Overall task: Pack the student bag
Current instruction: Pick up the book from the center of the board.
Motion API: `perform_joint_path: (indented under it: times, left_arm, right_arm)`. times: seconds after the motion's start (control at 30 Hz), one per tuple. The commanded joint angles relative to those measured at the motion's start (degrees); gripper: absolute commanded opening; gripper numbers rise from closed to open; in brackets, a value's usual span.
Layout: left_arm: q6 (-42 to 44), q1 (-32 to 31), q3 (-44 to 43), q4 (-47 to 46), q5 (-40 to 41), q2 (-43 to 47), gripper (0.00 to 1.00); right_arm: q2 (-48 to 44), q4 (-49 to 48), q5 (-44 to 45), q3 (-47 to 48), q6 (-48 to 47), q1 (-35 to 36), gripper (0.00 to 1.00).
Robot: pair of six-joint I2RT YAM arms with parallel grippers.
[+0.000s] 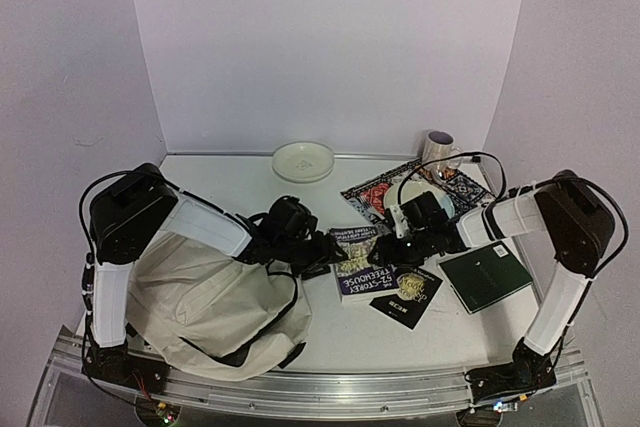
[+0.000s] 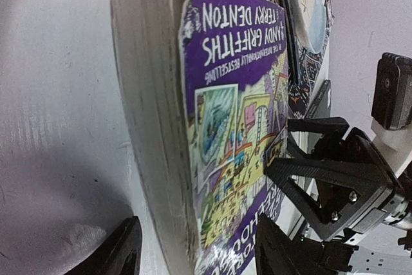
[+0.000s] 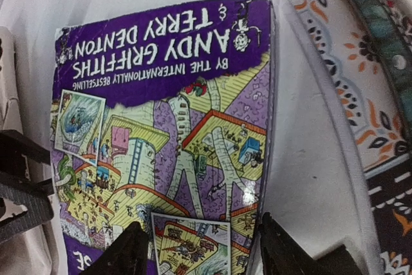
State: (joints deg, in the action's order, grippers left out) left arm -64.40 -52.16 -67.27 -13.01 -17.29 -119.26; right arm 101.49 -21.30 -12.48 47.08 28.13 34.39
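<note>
The cream student bag [image 1: 205,302] lies slumped at the near left. A thick purple paperback [image 1: 362,259] lies flat beside it at the table's middle. My left gripper [image 1: 320,250] is open at the book's left edge. In the left wrist view [image 2: 201,239] one finger [image 2: 122,252] is low beside the page block [image 2: 151,114] and the other finger [image 2: 283,249] is over the cover. My right gripper [image 1: 397,245] is open at the book's right side. In the right wrist view [image 3: 203,239] it hovers over the cover [image 3: 174,107], with its right finger [image 3: 283,249] at the book's edge.
A black booklet [image 1: 405,299] and a dark green notebook [image 1: 487,275] lie right of the book. A patterned placemat [image 1: 400,190] with a dish and a mug [image 1: 438,150] are at the back right. A white plate [image 1: 303,160] is at the back middle.
</note>
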Motion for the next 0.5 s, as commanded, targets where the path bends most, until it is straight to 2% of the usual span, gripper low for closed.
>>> perform_joint_path:
  times: [0.0, 0.27, 0.47]
  left_arm:
    - [-0.2, 0.2, -1.3, -0.7, -0.6, -1.8, 0.6]
    - [-1.8, 0.2, 1.1, -0.9, -0.2, 0.0, 0.47]
    - [-3.3, 0.2, 1.9, -2.0, -0.6, 1.9, 0.43]
  right_arm:
    - [2.0, -5.7, -11.8, 1.9, 2.9, 0.3, 0.58]
    - [3.3, -25.8, -26.2, -0.9, 13.5, 0.2, 0.58]
    - [3.0, -35.1, -30.7, -1.4, 19.2, 0.3, 0.56]
